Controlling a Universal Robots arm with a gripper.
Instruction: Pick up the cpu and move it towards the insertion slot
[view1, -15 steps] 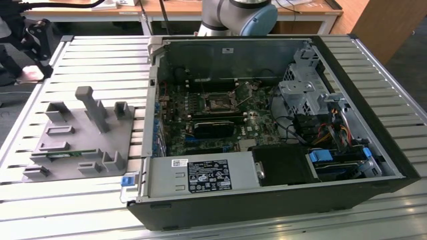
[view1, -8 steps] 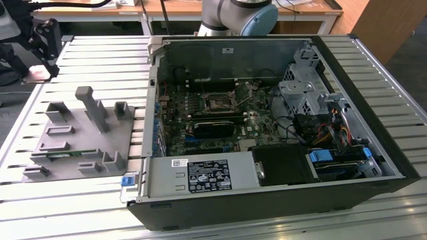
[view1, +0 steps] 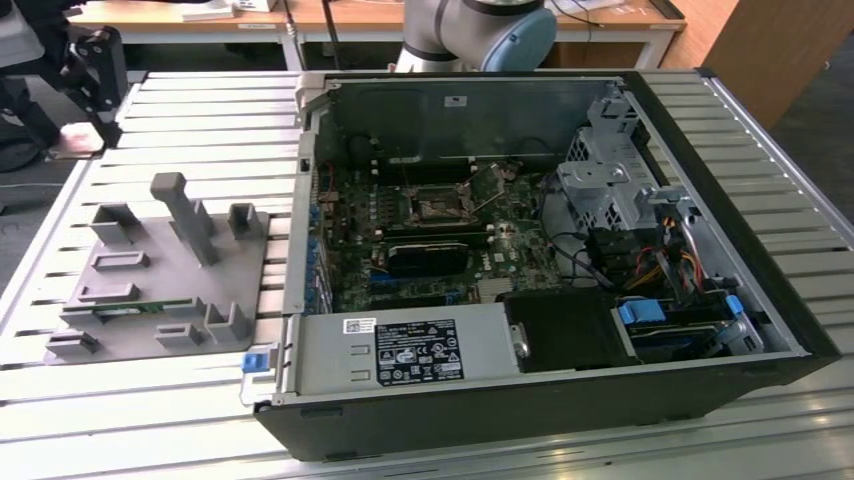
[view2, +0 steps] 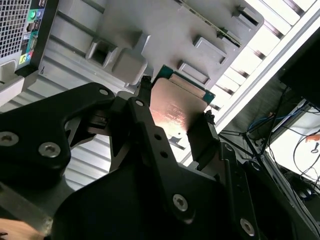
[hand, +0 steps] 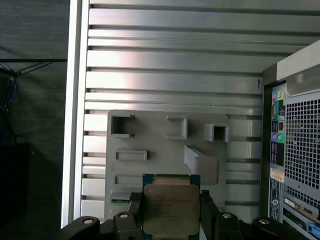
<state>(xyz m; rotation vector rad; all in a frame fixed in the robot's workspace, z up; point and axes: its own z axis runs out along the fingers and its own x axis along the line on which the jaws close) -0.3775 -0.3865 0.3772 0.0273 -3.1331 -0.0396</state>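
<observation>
In both wrist views the black two-fingered claw (hand: 171, 212) was clenched on the cpu (hand: 171, 205), a flat square chip with a silvery metal top and a green rim. It gripped the chip by two opposite edges over the grey moulded fixture plate (hand: 150, 131) on the slatted aluminium worktop (hand: 175, 80). Near the middle of the exterior view, the insertion slot (view1: 438, 207), a square silver-framed socket with a dark centre, lay inside the open black computer case (view1: 534, 420). Directly below the socket in the frame sat a longer black rectangular block (view1: 427, 257). A grey metal drive cage (view1: 601, 185) stood toward the exterior view's right.
</observation>
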